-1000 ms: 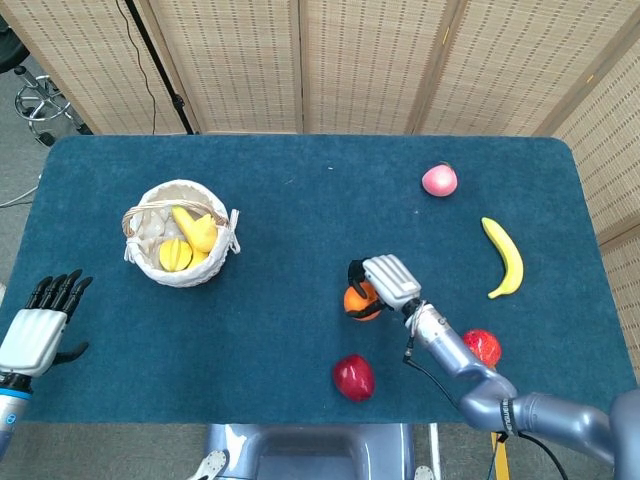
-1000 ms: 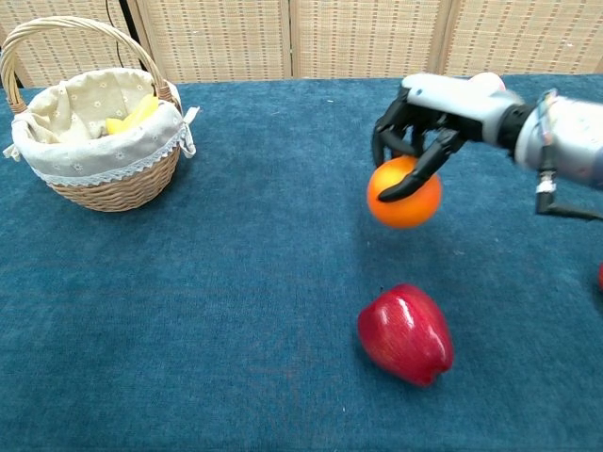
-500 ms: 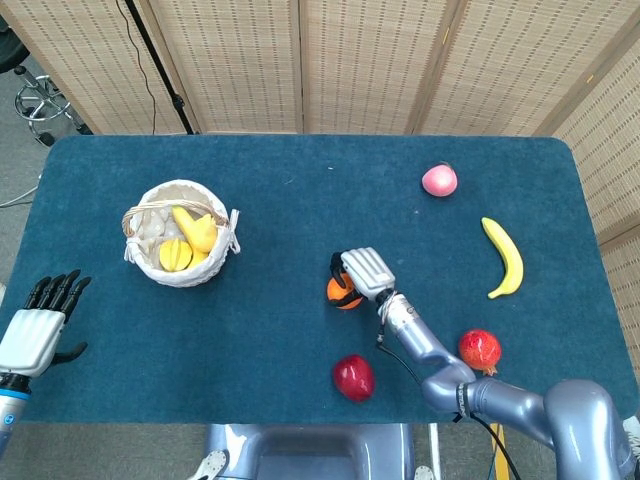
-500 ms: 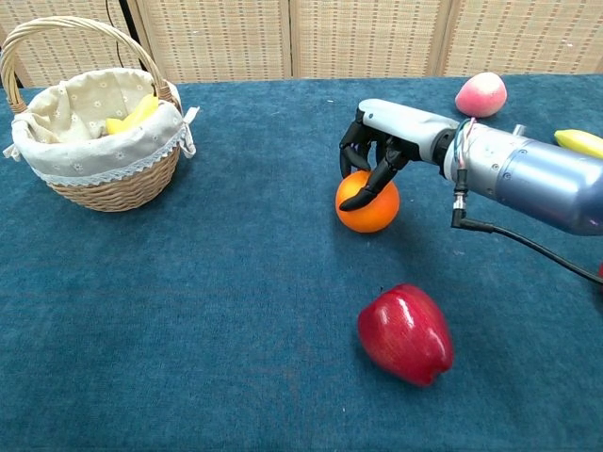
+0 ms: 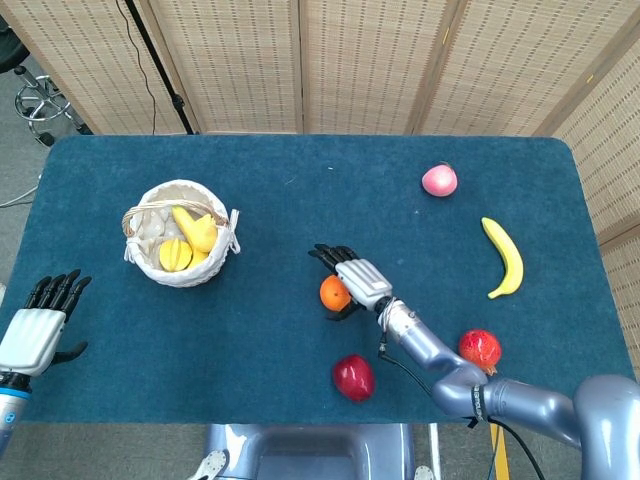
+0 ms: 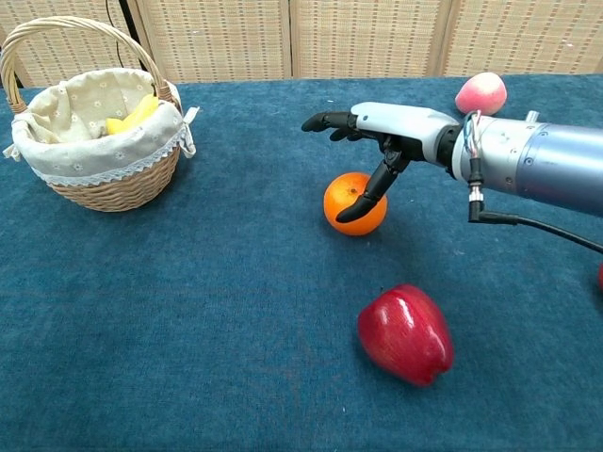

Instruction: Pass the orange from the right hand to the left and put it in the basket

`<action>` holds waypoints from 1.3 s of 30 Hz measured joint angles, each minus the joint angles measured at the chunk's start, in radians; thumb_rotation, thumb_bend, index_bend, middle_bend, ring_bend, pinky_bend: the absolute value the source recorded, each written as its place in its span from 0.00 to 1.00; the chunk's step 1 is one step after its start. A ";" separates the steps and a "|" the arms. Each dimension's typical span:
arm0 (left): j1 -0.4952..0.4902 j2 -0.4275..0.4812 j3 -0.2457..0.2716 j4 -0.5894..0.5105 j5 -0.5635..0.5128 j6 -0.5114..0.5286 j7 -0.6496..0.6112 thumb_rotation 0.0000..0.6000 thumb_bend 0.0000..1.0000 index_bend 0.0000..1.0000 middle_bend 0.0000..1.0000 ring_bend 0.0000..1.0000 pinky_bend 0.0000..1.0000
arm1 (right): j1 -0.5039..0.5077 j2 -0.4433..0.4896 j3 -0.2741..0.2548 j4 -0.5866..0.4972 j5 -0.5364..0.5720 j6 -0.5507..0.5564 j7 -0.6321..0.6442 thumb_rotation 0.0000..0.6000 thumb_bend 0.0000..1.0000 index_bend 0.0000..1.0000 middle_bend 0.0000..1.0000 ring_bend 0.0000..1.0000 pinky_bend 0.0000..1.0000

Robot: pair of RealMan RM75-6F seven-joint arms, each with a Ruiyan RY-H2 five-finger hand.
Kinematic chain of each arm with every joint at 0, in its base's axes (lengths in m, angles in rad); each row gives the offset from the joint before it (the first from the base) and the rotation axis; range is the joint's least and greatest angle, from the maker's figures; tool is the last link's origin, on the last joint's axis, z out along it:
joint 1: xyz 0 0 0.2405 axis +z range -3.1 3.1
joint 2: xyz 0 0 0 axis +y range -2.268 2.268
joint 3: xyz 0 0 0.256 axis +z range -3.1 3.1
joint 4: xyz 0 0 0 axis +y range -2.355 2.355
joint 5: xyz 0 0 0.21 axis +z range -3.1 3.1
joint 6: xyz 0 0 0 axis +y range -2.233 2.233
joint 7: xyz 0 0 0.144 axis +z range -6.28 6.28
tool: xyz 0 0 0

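Orange [image 6: 352, 201] rests on cloth under spread right fingers [image 6: 325, 121].

Both views bright and evenly lit, diffuse light from overhead, no hard shadows. Chest view: soft shadow patches under the red apple [image 6: 405, 334] and the orange [image 6: 354, 202], a small specular highlight on the apple's skin, mild sheen along the right arm's [image 6: 528, 169] metal casing. Head view: sharp across the blue tablecloth [image 5: 300, 200], colours saturated, table edges bow slightly from the wide lens. Chest view is crisp in the foreground; the screen panels [image 6: 377, 38] at the back look marginally softer. No motion blur in either.
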 measured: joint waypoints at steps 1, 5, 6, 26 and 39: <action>0.000 0.000 0.000 0.000 0.000 0.000 0.000 1.00 0.18 0.00 0.00 0.00 0.01 | -0.001 0.021 0.003 -0.027 -0.001 -0.008 0.015 1.00 0.00 0.00 0.00 0.00 0.00; 0.001 0.000 0.000 0.003 0.002 0.004 -0.004 1.00 0.18 0.00 0.00 0.00 0.01 | -0.010 0.101 -0.001 -0.097 -0.008 -0.023 0.033 1.00 0.00 0.00 0.00 0.00 0.00; 0.002 0.000 0.000 0.004 0.002 0.006 -0.004 1.00 0.18 0.00 0.00 0.00 0.01 | -0.014 0.113 -0.004 -0.105 -0.009 -0.022 0.031 1.00 0.00 0.00 0.00 0.00 0.00; 0.021 0.002 -0.001 -0.028 0.033 0.069 0.043 1.00 0.18 0.00 0.00 0.00 0.01 | -0.388 0.417 -0.235 -0.299 -0.079 0.505 -0.416 1.00 0.00 0.18 0.02 0.00 0.00; -0.007 0.003 -0.013 -0.030 0.062 0.065 0.027 1.00 0.18 0.00 0.00 0.00 0.01 | -0.606 0.434 -0.263 -0.221 -0.117 0.753 -0.403 1.00 0.00 0.22 0.06 0.00 0.00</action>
